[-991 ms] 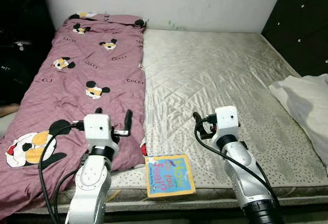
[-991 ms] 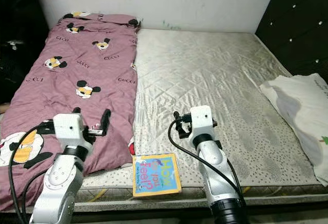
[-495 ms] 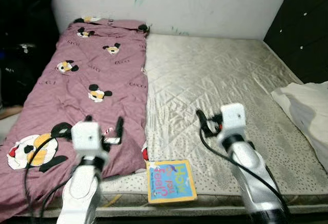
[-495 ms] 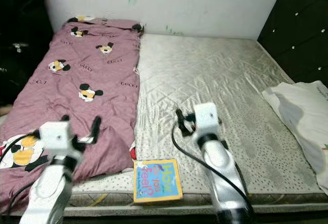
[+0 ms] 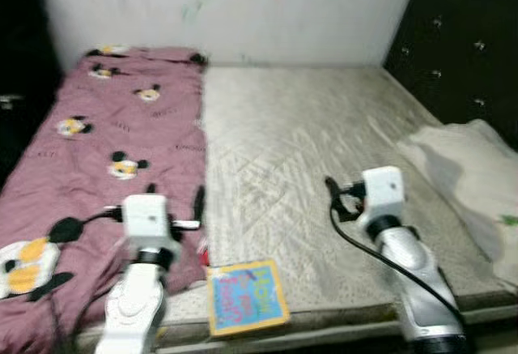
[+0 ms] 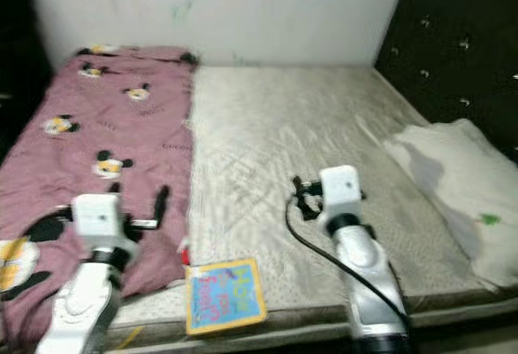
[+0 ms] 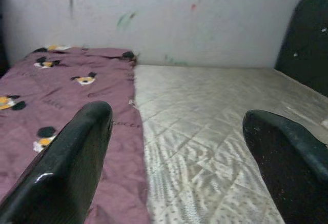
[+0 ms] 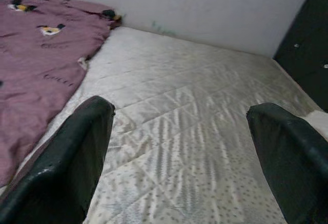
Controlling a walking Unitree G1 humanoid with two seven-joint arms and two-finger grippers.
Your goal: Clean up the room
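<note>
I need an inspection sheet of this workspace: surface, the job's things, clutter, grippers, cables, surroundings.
Surface: bare quilted mattress, beige.
Job's things: purple cartoon-mouse blanket spread over the mattress's left part; children's book flat at the near edge; white pillow at the right edge.
Clutter: nothing seen beyond these.
Grippers: left gripper open, above the blanket's near right edge; right gripper open, above the bare mattress; both empty.
Cables: black cable looping along the right arm; another at the left wrist.
Surroundings: white wall with paint marks; dark tufted headboard at right.
</note>
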